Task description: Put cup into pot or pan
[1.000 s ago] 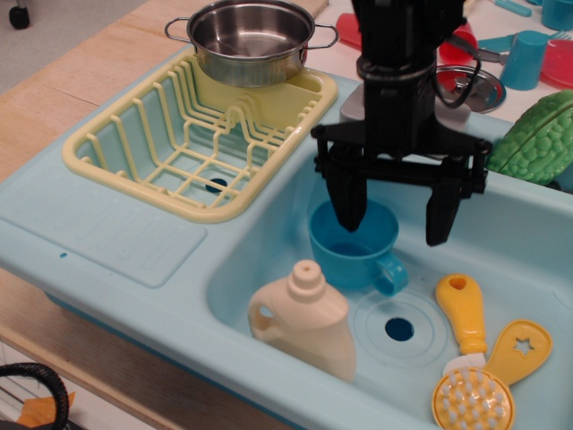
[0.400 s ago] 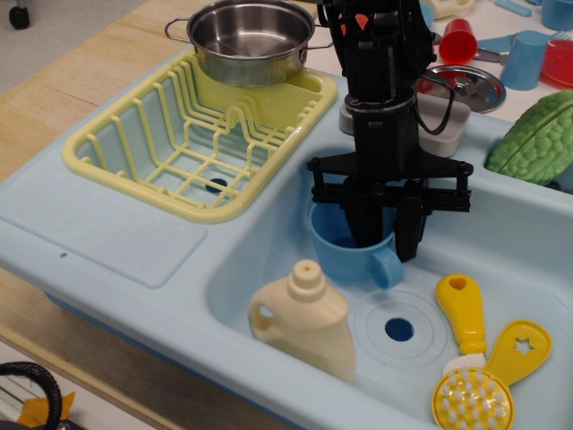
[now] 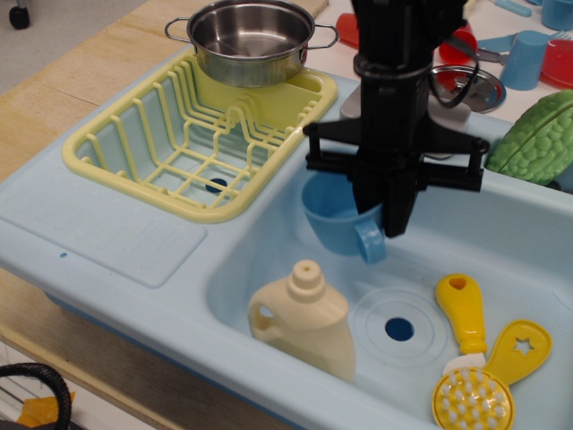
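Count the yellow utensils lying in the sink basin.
2, both at the basin's front right: a yellow scrub brush with white bristles, and a yellow-handled utensil with a white part lying against its upper left side. The arm may hide others further back.

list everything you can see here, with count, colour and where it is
cup: 1, medium blue, held over the sink basin, lifted and tilted
pot: 1, shiny steel, on the far end of the dish rack
dish rack: 1, pale yellow, on the left side of the sink unit
sink unit: 1, light blue, on the wooden counter
bottle: 1, cream, standing in the basin, front left
brush: 1, yellow, in the basin, front right
utensil: 1, yellow-handled with a white part, beside the brush
steel lid: 1, behind the arm
green textured toy: 1, right edge
tumbler: 1, light blue, top right
red cup: 2, partly hidden behind the arm
gripper: 1, black, shut on the cup's wall
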Robot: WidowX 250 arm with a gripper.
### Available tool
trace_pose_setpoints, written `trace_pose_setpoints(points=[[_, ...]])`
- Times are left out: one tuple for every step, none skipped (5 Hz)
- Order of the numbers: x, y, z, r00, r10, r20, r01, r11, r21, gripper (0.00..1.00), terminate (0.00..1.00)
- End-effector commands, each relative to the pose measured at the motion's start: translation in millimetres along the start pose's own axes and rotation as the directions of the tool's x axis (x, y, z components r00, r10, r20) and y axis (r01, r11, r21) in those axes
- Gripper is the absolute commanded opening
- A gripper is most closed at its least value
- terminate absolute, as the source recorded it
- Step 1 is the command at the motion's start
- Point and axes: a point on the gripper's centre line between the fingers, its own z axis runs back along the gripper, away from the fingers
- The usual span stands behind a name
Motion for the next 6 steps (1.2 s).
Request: trace_pose_setpoints(points=[[5, 5, 55, 0.985, 0.011, 0.170, -0.012, 1.000, 0.003, 0.00, 0.00], [35, 21, 81, 0.978, -0.017, 0.210, 0.010, 0.999, 0.033, 0.00, 0.00], [65, 37, 94, 0.971, -0.053, 0.235, 0.044, 0.998, 0.043, 0.00, 0.00], [90, 54, 100, 0.975, -0.065, 0.214, 0.053, 0.997, 0.061, 0.00, 0.00], [114, 72, 100, 0.980, -0.069, 0.187, 0.055, 0.996, 0.076, 0.00, 0.00], [128, 86, 93, 0.987, -0.054, 0.153, 0.043, 0.996, 0.078, 0.00, 0.00]])
